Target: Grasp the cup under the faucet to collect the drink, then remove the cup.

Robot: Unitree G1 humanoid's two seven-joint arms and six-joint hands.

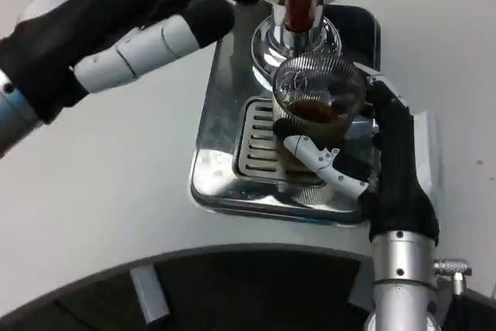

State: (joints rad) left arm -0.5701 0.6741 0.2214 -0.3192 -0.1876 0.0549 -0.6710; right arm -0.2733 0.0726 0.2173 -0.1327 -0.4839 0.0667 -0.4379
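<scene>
A clear ribbed plastic cup (318,94) holding dark drink is held up above the slotted drip tray (256,141) of a chrome dispenser, right under the faucet (298,5) with its red-brown handle. My right hand (364,153) wraps the cup from the right, a white finger curling across its front and black fingers behind. My left hand (167,25) reaches in from the upper left, its fingers up at the dispenser's top beside the faucet handle; what they touch is hidden.
The chrome dispenser base (213,184) sits mid-table on the white table (101,191). The table's dark curved front edge (232,284) runs along the bottom, with a small grey piece (149,294) on it.
</scene>
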